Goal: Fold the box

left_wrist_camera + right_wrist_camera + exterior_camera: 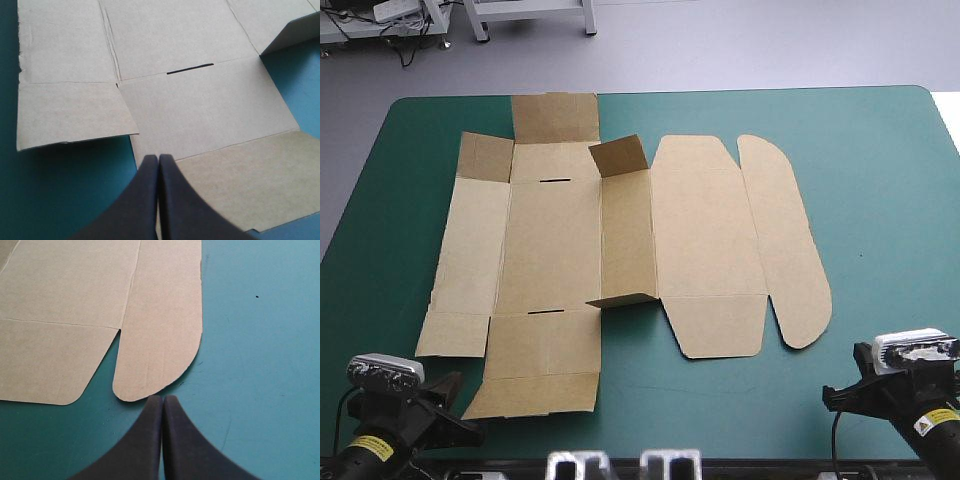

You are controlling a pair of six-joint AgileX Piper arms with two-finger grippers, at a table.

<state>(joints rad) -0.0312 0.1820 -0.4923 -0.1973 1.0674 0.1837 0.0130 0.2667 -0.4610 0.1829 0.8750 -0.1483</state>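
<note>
The brown box (620, 250) lies as a cut sheet spread across the middle of the teal-green table, mostly flat. One narrow wall panel (625, 235) near its centre stands partly raised with its end flaps up. My left gripper (460, 432) sits at the near left corner, shut and empty, its tip (159, 159) just over the sheet's near flap (210, 115). My right gripper (835, 398) is at the near right, shut and empty, its tip (162, 399) just short of the rounded lid flap (160, 335).
Bare teal-green cover (890, 200) stretches to the right of the sheet and along the near edge (720, 420). The table's far edge lies just beyond the sheet's far flap (555, 115).
</note>
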